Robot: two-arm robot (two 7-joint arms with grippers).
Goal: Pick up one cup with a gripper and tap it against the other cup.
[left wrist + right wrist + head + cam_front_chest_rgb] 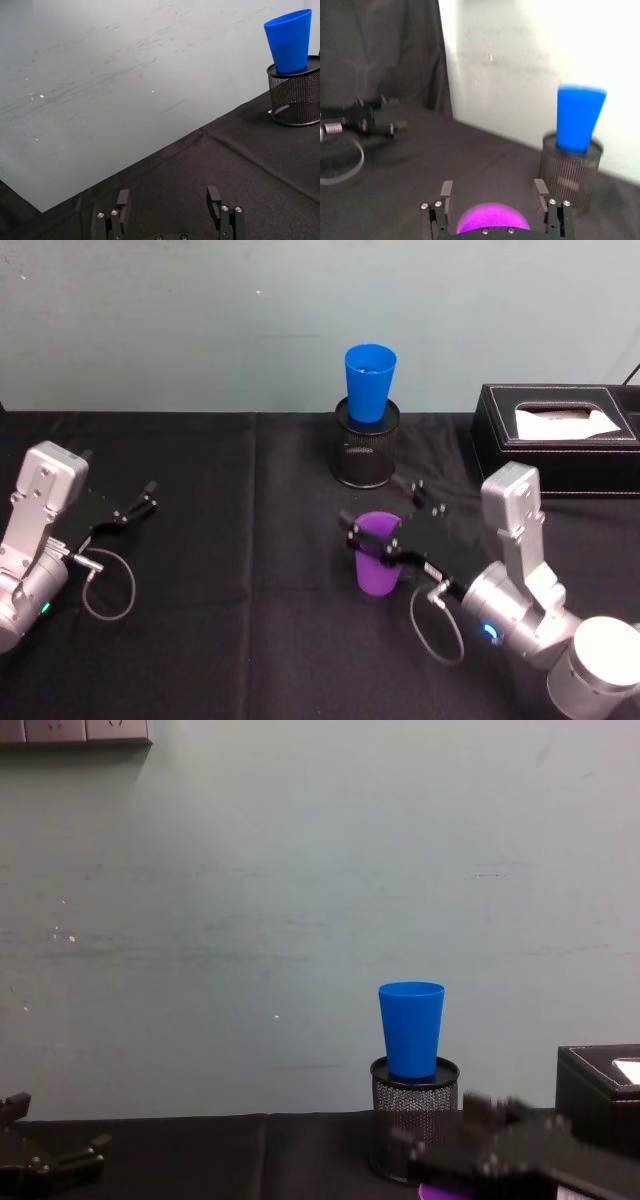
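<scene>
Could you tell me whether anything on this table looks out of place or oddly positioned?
Yes: the blue cup sits upright on the flat top of the black wire-mesh pen holder rather than on the table. The purple cup stands upright between the right gripper's fingers.

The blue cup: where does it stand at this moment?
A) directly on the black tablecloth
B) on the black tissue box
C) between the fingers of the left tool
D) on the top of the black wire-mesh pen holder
D: the blue cup sits upright with its narrow base on the flat top of the black wire-mesh pen holder, raised above the table; the chest view shows the same.
</scene>
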